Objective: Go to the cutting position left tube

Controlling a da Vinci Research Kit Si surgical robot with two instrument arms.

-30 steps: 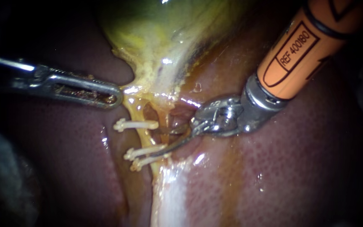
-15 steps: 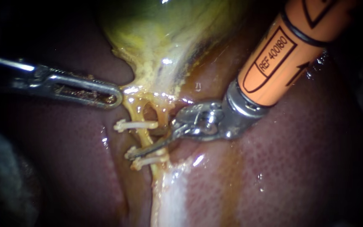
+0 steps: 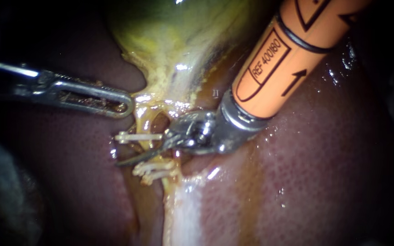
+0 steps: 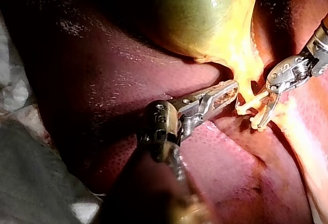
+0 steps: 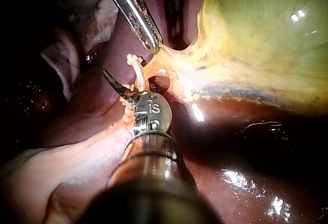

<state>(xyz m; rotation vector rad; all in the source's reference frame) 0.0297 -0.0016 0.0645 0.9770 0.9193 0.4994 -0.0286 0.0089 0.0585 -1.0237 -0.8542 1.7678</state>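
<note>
The yellow-green gallbladder (image 3: 178, 36) narrows down to two thin tubes over the dark red liver (image 3: 297, 173). The left tube (image 3: 146, 123) carries one white clip (image 3: 135, 136) higher up and two white clips (image 3: 153, 169) lower down. My right instrument (image 3: 135, 155), on an orange shaft, reaches across this tube between the upper clip and the lower pair. Its thin curved blades are open, and one dark blade crosses in front of the tube. My left instrument (image 3: 115, 104) is shut on the yellow tissue at the gallbladder's neck, holding it to the left.
The right tube (image 3: 172, 119) runs close beside the left one, partly hidden behind my right instrument's metal wrist (image 3: 206, 132). A pale glistening band (image 3: 183, 209) runs down the liver below the clips. Grey cloth (image 4: 36, 183) lies beside the liver in the left wrist view.
My right instrument has slid leftward along the liver. Its blades, which were right of the clips, now reach across the left tube between the clips. My left instrument has stayed still.
</note>
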